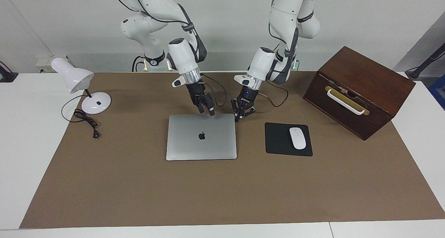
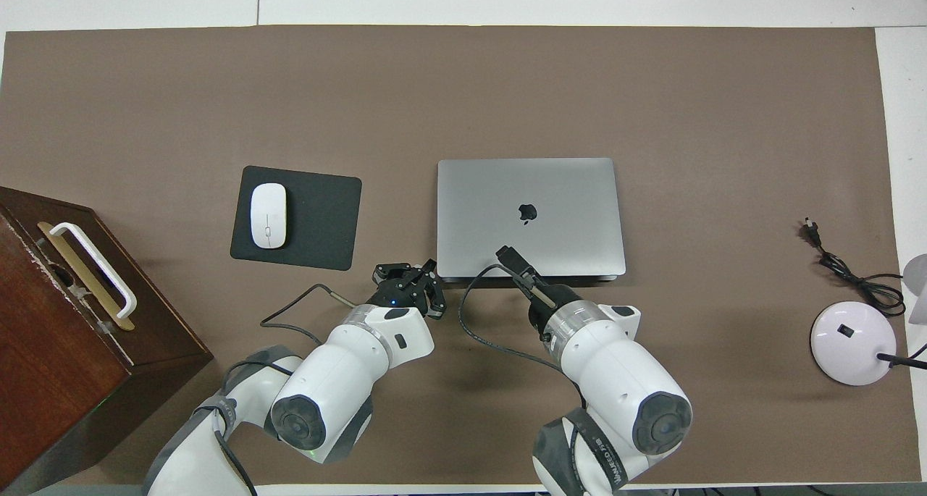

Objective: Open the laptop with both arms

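Brown matting covers your table, and the closed laptop (image 1: 201, 136) lies flat near its middle, between the desk lamp (image 1: 80, 84) and the mouse pad (image 1: 288, 139) with its white mouse (image 1: 297, 138); your right gripper (image 1: 205, 111), fingers spread and empty, hangs over the laptop's edge nearest the robots, likely to catch the lid; your left gripper (image 1: 240, 115), fingertips pinched on nothing, sits at the laptop's corner toward the mouse pad, probably to steady the base; bare mat farther from the robots gives the lid swinging room; the wooden box (image 1: 358, 90) stands well apart.
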Action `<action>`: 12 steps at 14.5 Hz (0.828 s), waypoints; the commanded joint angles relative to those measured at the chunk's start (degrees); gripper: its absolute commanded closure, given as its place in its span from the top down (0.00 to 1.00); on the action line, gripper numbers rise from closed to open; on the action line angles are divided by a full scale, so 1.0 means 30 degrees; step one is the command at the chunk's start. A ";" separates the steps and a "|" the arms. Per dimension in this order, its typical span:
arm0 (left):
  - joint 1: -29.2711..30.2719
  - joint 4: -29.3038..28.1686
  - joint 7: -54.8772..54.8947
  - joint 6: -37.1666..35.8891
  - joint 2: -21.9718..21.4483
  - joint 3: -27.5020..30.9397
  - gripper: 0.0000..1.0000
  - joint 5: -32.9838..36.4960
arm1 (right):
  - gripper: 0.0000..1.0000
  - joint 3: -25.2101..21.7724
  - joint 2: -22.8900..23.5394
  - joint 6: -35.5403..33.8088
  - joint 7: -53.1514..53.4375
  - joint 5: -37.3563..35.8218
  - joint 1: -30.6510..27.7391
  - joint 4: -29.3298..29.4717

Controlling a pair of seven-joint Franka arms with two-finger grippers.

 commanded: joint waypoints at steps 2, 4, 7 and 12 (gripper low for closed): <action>-0.0516 -0.0212 -0.0068 0.0091 -0.0342 0.0215 0.00 -0.0136 | 1.00 0.0048 0.0049 -0.0479 -0.0608 0.0146 -0.0124 0.0279; -0.0722 -0.0036 -0.0446 0.0091 -0.0283 0.0244 0.00 -0.0136 | 1.00 0.0048 0.0049 -0.0479 -0.0608 0.0117 -0.0124 0.0279; -0.0664 -0.0094 -0.1148 0.0091 -0.0312 0.0244 0.00 -0.0166 | 1.00 0.0048 0.0049 -0.0479 -0.0579 0.0146 -0.0124 0.0279; -0.0693 0.0782 -0.1533 -0.0258 -0.0166 0.0244 0.00 -0.0166 | 1.00 0.0048 0.0049 -0.0479 -0.0608 0.0117 -0.0154 0.0279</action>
